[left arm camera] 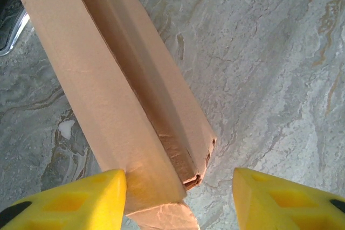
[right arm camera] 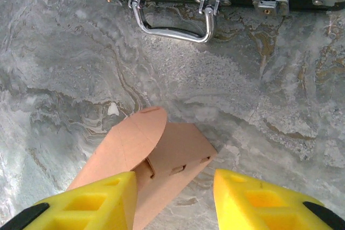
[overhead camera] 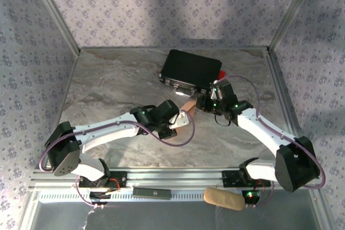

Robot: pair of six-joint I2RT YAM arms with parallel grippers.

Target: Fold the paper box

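Straddling paper box [left arm camera: 97,95] from both ends over marbled surface [right arm camera: 269,111].
Parted on left tool [left arm camera: 180,197], touching box with one finger only; parted on right tool [right arm camera: 175,197] too, around box end without clamping.

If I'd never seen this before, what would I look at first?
First, the long orange paper box in the middle of the table, with the left pincer and the right pincer open at either end of it, their fingers bright yellow. Next, the black case lying just beyond it at the far side, with a shiny metal handle.
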